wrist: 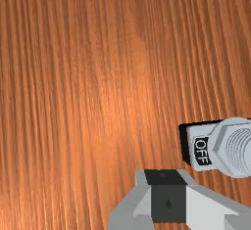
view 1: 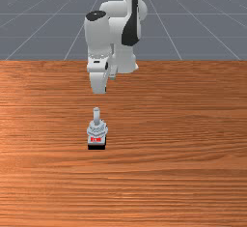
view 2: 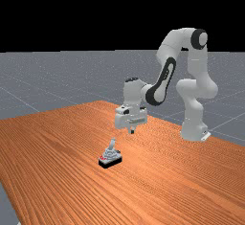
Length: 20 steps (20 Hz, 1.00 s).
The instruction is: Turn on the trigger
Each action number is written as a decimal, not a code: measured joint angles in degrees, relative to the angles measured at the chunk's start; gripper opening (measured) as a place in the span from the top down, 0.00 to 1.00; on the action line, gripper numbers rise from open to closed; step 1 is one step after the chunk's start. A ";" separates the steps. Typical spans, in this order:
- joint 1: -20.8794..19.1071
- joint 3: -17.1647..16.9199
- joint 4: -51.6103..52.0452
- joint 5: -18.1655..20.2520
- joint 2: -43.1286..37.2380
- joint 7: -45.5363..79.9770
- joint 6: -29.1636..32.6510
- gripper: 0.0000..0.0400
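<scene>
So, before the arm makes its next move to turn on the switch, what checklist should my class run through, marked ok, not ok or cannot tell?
1. Switch sits on the table: ok.
2. Gripper apart from the switch, raised above the table: ok.
3. Gripper lined up over the lever: not ok; it is off toward the arm's base.
4. OFF label readable: ok, in the wrist view.
5. Lever thrown toward the red marking: not ok; in the far view it leans away from it.
6. Wording of the red marking: cannot tell.
</scene>
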 joint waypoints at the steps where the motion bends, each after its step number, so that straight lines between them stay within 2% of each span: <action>1: -0.25 0.45 0.56 1.27 0.65 -0.92 1.12 1.00; 5: -0.55 0.85 7.09 1.01 4.71 -1.19 -3.87 1.00; 6: -1.11 1.39 7.84 3.16 5.14 -1.94 -4.63 1.00; 8: -0.91 1.26 8.86 2.50 5.88 -1.12 -4.73 1.00; 9: -0.91 1.49 8.33 2.99 5.90 -1.45 -2.17 1.00; 13: -1.19 1.82 12.11 3.39 8.35 -1.28 -3.92 1.00; 14: -2.12 2.55 14.41 5.07 9.54 -2.65 -6.69 1.00; 15: -1.53 2.21 14.26 4.06 9.80 -1.56 -4.40 1.00; 16: -1.64 2.32 15.31 4.21 10.48 -1.55 -4.77 1.00; 18: -2.38 3.33 17.11 6.01 12.01 -2.80 -2.83 1.00; 20: -2.52 3.40 20.01 5.92 13.78 -2.34 -4.32 1.00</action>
